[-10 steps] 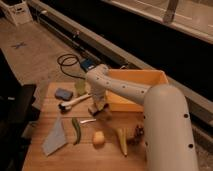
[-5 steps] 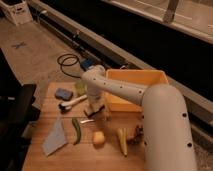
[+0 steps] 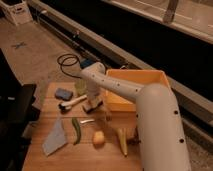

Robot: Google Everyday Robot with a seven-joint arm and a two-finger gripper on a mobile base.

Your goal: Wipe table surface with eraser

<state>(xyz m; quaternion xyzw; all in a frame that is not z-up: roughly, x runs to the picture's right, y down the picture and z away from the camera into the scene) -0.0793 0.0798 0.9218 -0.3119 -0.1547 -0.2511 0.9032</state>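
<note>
Gripper point(image 3: 94, 101) in from the table's point(image 3: 50, 160) twelve o'clock edge, jaws closed on the eraser point(image 3: 90, 107), whose length runs eight-to-two o'clock.

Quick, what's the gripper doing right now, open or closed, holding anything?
Gripper: closed on the eraser, low over the table surface, beside the yellow bin.

Dim, warm light leaves the table surface point(image 3: 80, 160) a muted brown, and the white arm point(image 3: 155, 120) catches the brightest sheen along its upper side. The band behind it is near black, and the left edge sinks into shadow. Everything is soft and grainy: the gripper point(image 3: 94, 102), low over the table's middle at the eraser point(image 3: 91, 107), smears into one dark patch with it.
</note>
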